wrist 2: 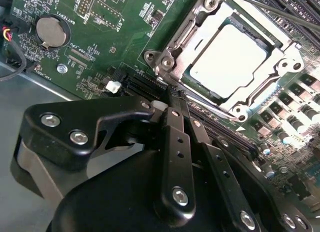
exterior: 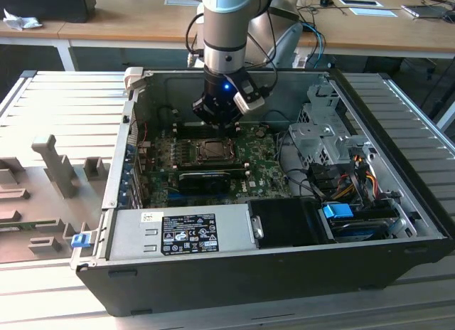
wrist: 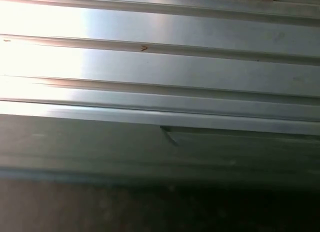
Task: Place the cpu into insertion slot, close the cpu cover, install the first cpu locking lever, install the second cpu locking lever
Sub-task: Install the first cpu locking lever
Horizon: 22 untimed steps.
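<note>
Black two-finger gripper (wrist 2: 172,99) is seen with fingers brought together, nothing held, poised just above the green motherboard (wrist 2: 100,42) beside the square dark insertion slot (wrist 2: 172,54). Pale silver-grey square cpu (wrist 2: 227,59) is seated in the slot, and the thin grey metal cpu cover (wrist 2: 272,77) lies down over it. Locking-lever installation is judged the step in hand; contact with a thin wire lever is required.
</note>
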Each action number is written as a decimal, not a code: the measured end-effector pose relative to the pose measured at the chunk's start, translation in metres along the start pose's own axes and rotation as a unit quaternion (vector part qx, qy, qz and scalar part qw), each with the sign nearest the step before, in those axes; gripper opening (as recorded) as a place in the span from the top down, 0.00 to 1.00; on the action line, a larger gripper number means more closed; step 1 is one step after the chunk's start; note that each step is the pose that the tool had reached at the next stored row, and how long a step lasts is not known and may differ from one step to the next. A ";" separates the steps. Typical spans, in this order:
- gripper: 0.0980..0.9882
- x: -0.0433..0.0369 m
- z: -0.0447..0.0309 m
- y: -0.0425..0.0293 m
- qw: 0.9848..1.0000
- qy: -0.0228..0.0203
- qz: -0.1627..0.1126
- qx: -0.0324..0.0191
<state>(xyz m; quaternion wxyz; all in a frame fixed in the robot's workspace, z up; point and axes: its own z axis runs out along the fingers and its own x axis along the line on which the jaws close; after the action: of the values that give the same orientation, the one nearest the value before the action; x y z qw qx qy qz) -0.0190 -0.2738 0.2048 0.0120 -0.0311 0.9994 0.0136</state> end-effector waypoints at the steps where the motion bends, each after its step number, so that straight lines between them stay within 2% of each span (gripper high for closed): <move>1: 0.99 0.0000 0.0004 -0.0001 1.000 0.000 0.001 0.000; 8: 0.99 -0.0002 0.0031 -0.0022 1.000 0.000 0.002 0.000; 9: 0.99 -0.0002 0.0033 -0.0028 1.000 0.000 0.002 -0.002; 10: 0.99 -0.0004 0.0037 -0.0034 1.000 0.000 0.002 -0.008; 11: 0.99 -0.0005 0.0039 -0.0034 1.000 -0.001 0.002 -0.011; 13: 0.99 -0.0005 0.0039 -0.0034 1.000 -0.001 0.002 -0.011; 17: 0.99 -0.0010 -0.0152 -0.0029 1.000 -0.001 0.002 -0.011; 22: 0.99 -0.0007 -0.0158 -0.0066 1.000 0.000 0.002 -0.010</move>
<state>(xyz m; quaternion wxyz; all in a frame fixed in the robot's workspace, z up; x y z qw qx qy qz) -0.0182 -0.2807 0.2205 0.0121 -0.0291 0.9992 0.0234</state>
